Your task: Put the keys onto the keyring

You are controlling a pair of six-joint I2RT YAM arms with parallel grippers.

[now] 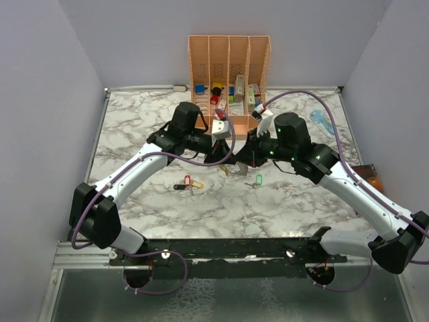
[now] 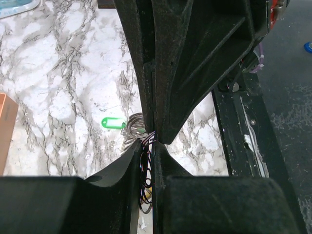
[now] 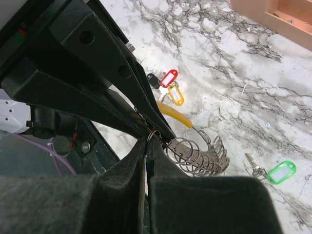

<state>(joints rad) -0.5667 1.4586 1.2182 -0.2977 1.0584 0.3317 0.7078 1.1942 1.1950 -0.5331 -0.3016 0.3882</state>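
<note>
Both grippers meet tip to tip above the middle of the table. The keyring hangs between them, a coil of silvery loops joined to a yellow band. My right gripper is shut on one thin loop of it. My left gripper is closed to a narrow slit with wire loops of the keyring pinched inside. A green-tagged key lies apart on the marble, also seen as the green key. Red, yellow and black tagged keys lie together to the left.
An orange slotted organizer with small items stands at the back centre. A light-blue gadget lies at the back right. The black rail with the arm bases runs along the near edge.
</note>
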